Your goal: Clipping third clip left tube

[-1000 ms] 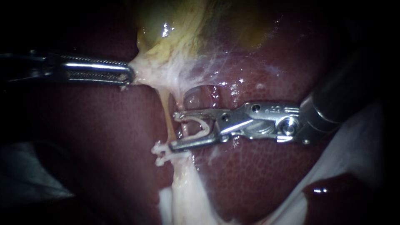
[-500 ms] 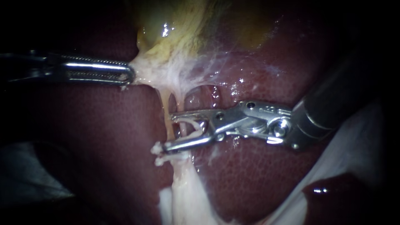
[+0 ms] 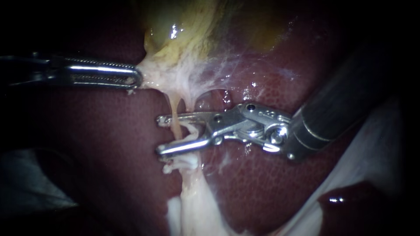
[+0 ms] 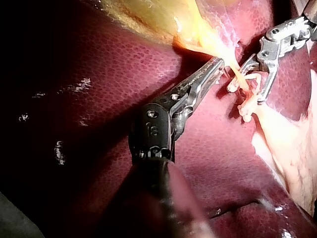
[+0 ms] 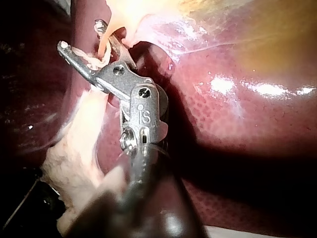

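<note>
Endoscope view. Yellowish gallbladder (image 3: 175,26) against dark red liver (image 3: 262,183). At the gallbladder's lower left edge, left instrument (image 3: 136,81), claw clamped on pale tissue (image 3: 153,76) drawn out from the gallbladder. Hanging down from the gallbladder, left tube (image 3: 176,124), a thin yellow strand. Below the gallbladder, right instrument (image 3: 159,134), claw standing wide with one half on each side of the left tube, holding a white clip (image 3: 191,131) against both halves. Farther from the gallbladder, just past the claw, white lower clips (image 3: 169,166) on the same strand.

Left wrist view. Claw of the left instrument (image 4: 219,63) closed on pale tissue (image 4: 225,52) at the gallbladder (image 4: 148,15) edge, liver (image 4: 99,124) beneath the shaft. Just ahead and beside it, left tube (image 4: 239,77) running away from the gallbladder through the wide claw of the right instrument (image 4: 250,83). Lower clips (image 4: 246,106) past that claw, on the side away from the gallbladder.

Right wrist view. Claw of the right instrument (image 5: 81,34) spread, left tube (image 5: 104,47) crossing the gap on its way from the gallbladder (image 5: 247,29). White clip (image 5: 89,58) seated between the two halves near the hinge. Liver (image 5: 237,124) beside the shaft.
</note>
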`<state>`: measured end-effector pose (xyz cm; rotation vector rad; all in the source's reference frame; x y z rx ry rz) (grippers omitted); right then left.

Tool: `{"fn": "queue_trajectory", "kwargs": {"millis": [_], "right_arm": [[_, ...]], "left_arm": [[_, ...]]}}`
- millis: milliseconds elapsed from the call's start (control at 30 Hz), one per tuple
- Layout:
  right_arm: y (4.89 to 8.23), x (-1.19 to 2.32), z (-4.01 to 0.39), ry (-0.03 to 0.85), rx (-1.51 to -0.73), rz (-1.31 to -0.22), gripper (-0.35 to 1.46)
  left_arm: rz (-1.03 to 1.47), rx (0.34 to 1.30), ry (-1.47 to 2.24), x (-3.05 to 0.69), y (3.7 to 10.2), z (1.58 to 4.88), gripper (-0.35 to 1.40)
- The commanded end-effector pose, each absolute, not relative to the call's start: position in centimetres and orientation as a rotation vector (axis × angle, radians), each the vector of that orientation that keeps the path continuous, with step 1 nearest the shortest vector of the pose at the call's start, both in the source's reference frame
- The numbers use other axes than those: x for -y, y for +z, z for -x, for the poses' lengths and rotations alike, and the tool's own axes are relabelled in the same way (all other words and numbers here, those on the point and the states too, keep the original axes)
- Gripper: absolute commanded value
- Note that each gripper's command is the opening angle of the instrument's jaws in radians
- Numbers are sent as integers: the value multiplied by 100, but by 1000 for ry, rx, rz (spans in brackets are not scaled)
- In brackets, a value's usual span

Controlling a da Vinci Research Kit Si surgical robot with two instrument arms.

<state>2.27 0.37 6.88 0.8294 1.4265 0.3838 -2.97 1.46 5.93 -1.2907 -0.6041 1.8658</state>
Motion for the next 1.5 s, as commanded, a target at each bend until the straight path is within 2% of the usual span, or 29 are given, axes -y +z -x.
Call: {"fn": "queue_trajectory", "kwargs": {"millis": [33, 333, 467, 800, 900, 1067, 1500], "right_arm": [[685, -38, -227, 378, -1428, -835, 50], [656, -35, -232, 365, -1435, -857, 46], [650, -34, -232, 364, -1436, -860, 39], [650, -35, -225, 374, -1432, -860, -9], [650, -35, -222, 381, -1427, -871, -34], [650, -35, -219, 414, -1407, -898, -35], [657, -37, -216, 424, -1404, -904, -34]], "left_arm": [[1291, 604, 1866, -146, 594, 298, -35], [1290, 603, 1866, -145, 594, 298, -35], [1290, 603, 1866, -145, 594, 298, -35], [1290, 603, 1866, -145, 594, 299, -35], [1290, 603, 1866, -145, 594, 298, -35], [1291, 603, 1866, -145, 594, 298, -35], [1291, 603, 1866, -146, 595, 298, -35]]}}
